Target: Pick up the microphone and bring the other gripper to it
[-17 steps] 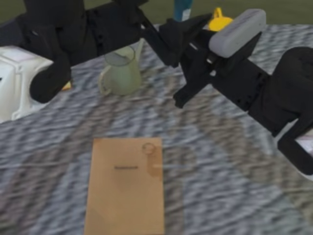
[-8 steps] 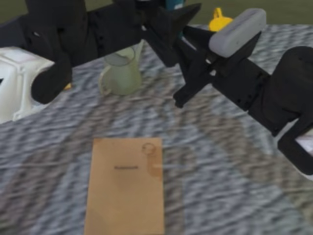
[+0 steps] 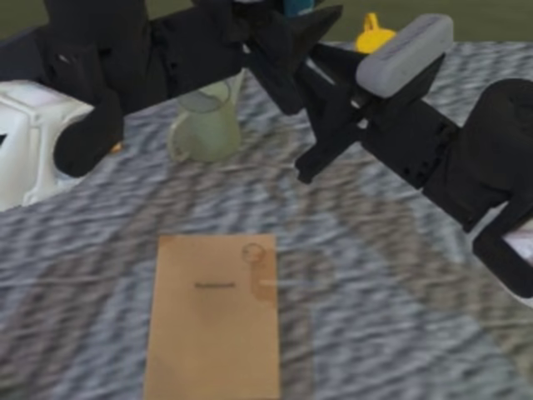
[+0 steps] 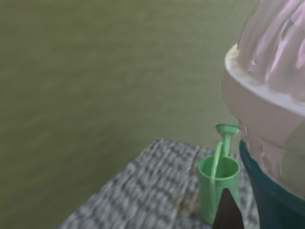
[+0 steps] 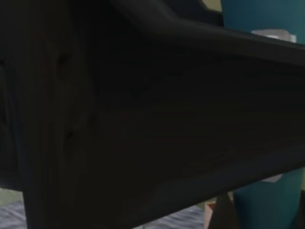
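1. The microphone [image 3: 297, 6] is up off the tabletop [image 3: 400, 275]. In the top view it shows only as a teal sliver at the far edge, behind the crossing black arms.
2. In the left wrist view the microphone [image 4: 271, 62] fills one side of the frame. Its pale rounded head sits above the teal handle, so we judge its long axis to be roughly upright.
3. Our left claw [image 3: 321, 21] points towards that sliver and sits just beside it. Our right claw [image 3: 325, 100], under its light grey bar, lies a little nearer the middle of the tabletop, close below the left one.
4. We cannot tell whether either claw is released or clenched, nor which of them carries the microphone, because the arms overlap there.
5. The right wrist view is mostly dark. The teal handle and white button strip of the microphone [image 5: 257, 14] show past the dark mass.
6. By our reckoning both claws are already near the microphone, and any remaining approach is short and runs towards the tabletop's far edge.
7. The pale green watering can [image 3: 204, 125], the yellow watering can [image 3: 373, 35] and the brown book [image 3: 212, 317] stand apart from this.
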You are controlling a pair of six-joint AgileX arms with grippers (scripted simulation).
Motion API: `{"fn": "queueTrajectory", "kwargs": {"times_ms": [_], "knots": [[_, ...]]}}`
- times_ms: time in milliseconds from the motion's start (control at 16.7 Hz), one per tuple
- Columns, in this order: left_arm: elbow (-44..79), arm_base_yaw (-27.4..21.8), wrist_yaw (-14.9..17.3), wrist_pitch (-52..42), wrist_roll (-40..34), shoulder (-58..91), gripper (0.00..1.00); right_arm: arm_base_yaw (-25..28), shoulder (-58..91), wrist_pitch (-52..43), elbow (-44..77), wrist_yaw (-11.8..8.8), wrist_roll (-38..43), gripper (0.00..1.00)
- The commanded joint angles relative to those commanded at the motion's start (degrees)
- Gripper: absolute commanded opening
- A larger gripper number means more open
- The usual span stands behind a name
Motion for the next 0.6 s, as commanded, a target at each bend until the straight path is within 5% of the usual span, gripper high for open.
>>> {"fn": "queueTrajectory", "kwargs": {"times_ms": [120, 600], "knots": [[0.00, 0.00, 0.00, 0.00, 0.00, 0.00, 0.00, 0.00, 0.00, 0.00, 0.00, 0.00, 0.00, 0.00], [0.00, 0.00, 0.00, 0.00, 0.00, 0.00, 0.00, 0.00, 0.00, 0.00, 0.00, 0.00, 0.00, 0.60]]}}
